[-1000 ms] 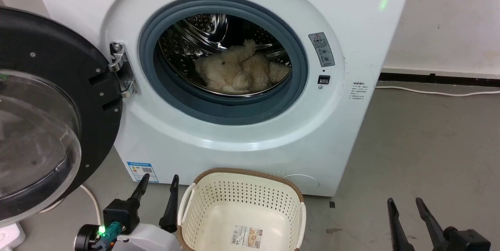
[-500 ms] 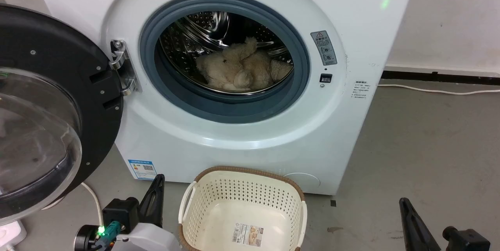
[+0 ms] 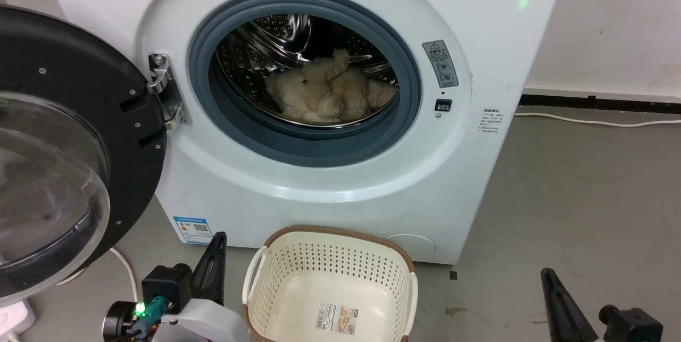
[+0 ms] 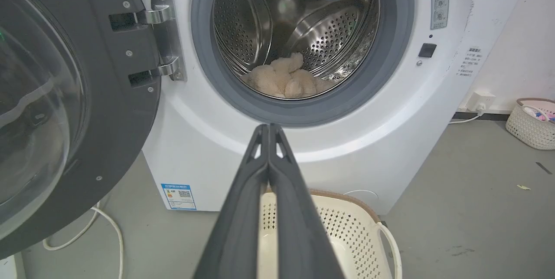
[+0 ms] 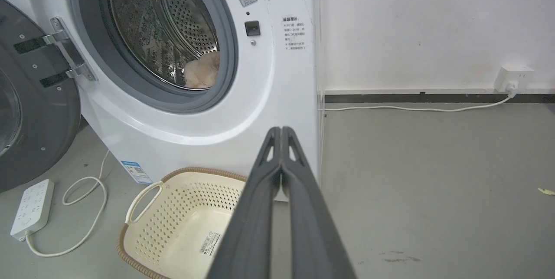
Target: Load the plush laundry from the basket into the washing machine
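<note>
our left gripper (image 4: 269, 128) has its two fingers pressed together, holding nothing, low beside the basket (image 3: 330, 257). our right gripper (image 5: 281, 129) is pinched closed the same way, well off to the basket's other side. the basket stands on the floor before the washing machine (image 3: 330, 188). the plush laundry (image 3: 327, 92) lies inside the drum, with the door (image 3: 80, 65) swung wide.

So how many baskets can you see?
2. One basket sits empty on the floor before the washing machine; the other basket stands farther off by the wall, with things in it.
</note>
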Robot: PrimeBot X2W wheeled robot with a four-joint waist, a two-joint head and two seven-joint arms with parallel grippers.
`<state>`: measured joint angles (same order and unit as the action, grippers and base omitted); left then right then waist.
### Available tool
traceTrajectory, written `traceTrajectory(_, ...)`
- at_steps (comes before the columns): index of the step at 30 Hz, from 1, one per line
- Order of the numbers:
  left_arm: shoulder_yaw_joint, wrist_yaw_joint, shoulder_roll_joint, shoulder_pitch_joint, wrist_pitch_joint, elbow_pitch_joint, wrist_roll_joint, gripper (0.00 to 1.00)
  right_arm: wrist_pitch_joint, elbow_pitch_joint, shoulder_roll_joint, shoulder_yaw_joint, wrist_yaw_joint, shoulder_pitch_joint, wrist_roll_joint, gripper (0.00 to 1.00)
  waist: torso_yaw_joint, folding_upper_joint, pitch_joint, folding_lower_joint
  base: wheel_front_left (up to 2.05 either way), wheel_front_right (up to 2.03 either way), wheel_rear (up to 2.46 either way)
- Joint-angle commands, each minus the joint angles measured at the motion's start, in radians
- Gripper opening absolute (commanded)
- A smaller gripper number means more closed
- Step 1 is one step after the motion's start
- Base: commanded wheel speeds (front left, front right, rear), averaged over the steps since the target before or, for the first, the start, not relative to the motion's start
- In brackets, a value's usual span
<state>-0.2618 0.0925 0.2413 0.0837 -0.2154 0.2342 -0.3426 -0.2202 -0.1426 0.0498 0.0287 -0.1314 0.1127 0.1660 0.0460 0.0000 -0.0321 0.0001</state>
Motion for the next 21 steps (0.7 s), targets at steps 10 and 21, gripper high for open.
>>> traceTrajectory(10,0.031,-0.012,-0.02,-0.016,0.024,-0.028,0.042,0.0,0.025,0.02,0.0,-0.003,0.0,-0.022,-0.02,0.0,-0.004,0.0,0.003,0.0,0.0,0.0,0.0)
traceTrajectory(21,0.061,-0.022,-0.042,-0.025,0.049,-0.055,0.081,0.0,0.05,0.036,0.0,-0.006,0.0,-0.034,-0.04,0.0,-0.01,0.0,0.007,0.0,0.0,0.0,0.0)
